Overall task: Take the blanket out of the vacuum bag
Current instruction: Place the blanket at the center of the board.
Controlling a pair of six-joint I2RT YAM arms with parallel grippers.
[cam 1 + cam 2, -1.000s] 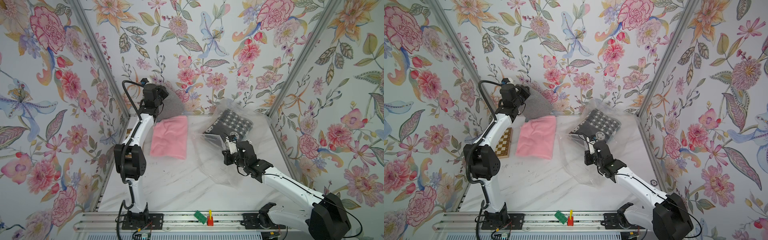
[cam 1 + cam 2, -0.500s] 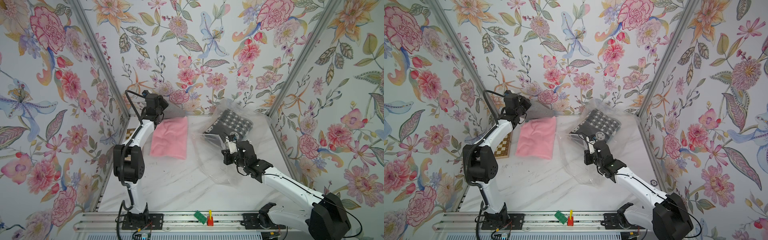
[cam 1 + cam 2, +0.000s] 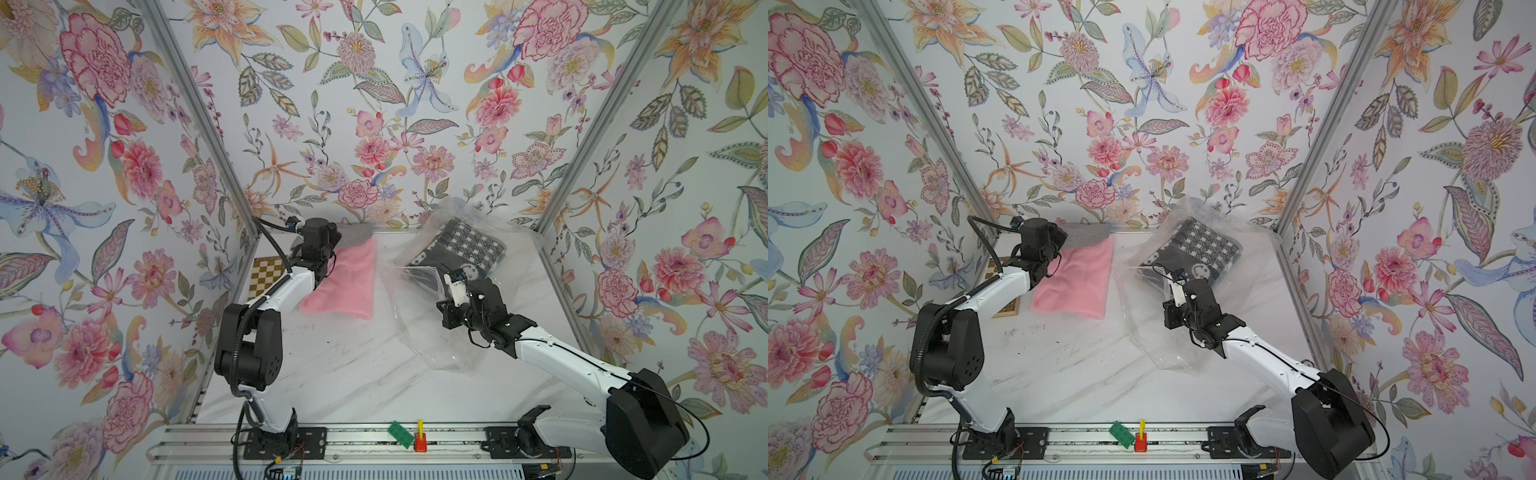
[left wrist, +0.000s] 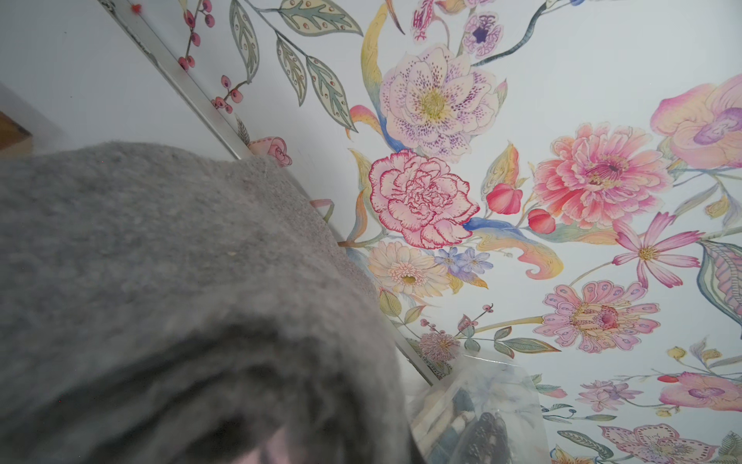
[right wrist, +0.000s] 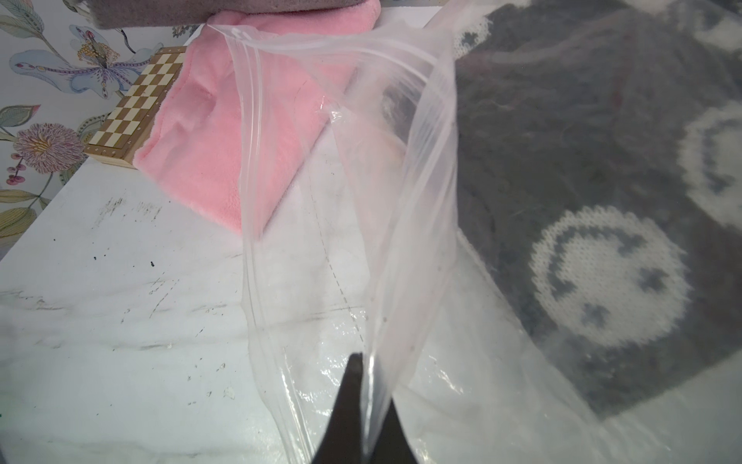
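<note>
Blanket (image 3: 461,249), a dark knit with white faces, lies inside the vacuum bag (image 3: 419,332) at the far right of the bench (image 3: 353,374), just beyond the right pincer (image 5: 367,381). That pincer is clamped on the bag's zip edge. The fold looks roughly square and sits cornerwise. The bag's mouth gapes toward the pink blanket (image 3: 345,282). The left pincer (image 3: 332,245) is closed at the grey blanket (image 3: 357,232); whether it holds it cannot be told. It is well apart and would likely have to cross over to reach in.

1. Vacuum bag (image 3: 419,332) on the table's (image 3: 332,374) right half, a blanket (image 3: 461,249) inside its far end
2. Left of the bag, a second blanket (image 3: 349,282); third blanket (image 3: 357,232) behind it, at the back wall
3. Chessboard (image 3: 264,276) just left of the second blanket
</note>
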